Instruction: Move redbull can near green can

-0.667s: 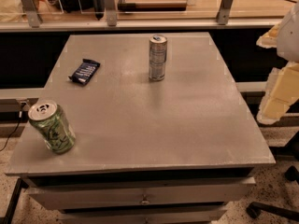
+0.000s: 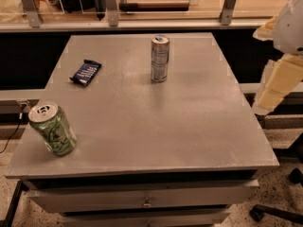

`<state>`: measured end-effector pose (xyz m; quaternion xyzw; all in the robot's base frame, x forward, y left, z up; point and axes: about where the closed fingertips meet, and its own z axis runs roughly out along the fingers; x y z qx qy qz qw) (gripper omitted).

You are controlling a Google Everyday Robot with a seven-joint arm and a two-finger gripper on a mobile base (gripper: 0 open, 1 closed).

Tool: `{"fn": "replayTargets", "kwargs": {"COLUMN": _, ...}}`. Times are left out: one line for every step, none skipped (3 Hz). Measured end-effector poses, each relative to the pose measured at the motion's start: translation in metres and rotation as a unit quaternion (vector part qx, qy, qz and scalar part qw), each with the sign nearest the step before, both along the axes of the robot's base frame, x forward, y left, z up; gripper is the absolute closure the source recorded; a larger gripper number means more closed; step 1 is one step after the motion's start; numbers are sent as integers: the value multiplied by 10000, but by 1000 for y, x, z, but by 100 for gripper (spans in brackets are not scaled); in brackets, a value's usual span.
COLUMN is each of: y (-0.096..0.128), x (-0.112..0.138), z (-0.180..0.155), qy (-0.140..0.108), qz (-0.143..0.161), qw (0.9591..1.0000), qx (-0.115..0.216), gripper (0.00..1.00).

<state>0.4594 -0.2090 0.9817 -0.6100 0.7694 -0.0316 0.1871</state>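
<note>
The redbull can (image 2: 160, 58) stands upright at the far middle of the grey table (image 2: 156, 126); it is slim, silver and blue. The green can (image 2: 52, 129) stands at the near left corner, leaning slightly, its silver top and pull tab showing. The two cans are far apart. My gripper (image 2: 274, 86) shows as cream-coloured parts at the right edge of the view, off the table's right side, well right of the redbull can and touching nothing.
A dark blue snack bar (image 2: 85, 72) lies at the far left of the table. A railing with metal posts (image 2: 111, 6) runs behind the table. Drawers (image 2: 147, 197) sit under the tabletop. A chair base (image 2: 274, 212) is on the floor at lower right.
The arm parts at the right edge have shifted slightly up and left. Both cans and the snack bar have not moved.
</note>
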Motion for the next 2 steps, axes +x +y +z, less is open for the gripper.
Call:
{"fn": "replayTargets", "kwargs": {"y": 17, "x": 40, "z": -3, "qy": -188, "qz": 156, "qw": 9982, "qx": 540, "gripper": 0}}
{"fn": "replayTargets", "kwargs": {"y": 48, "x": 83, "z": -12, "qy": -361, "qz": 154, "qw": 9875, "qx": 1528, "gripper": 0}}
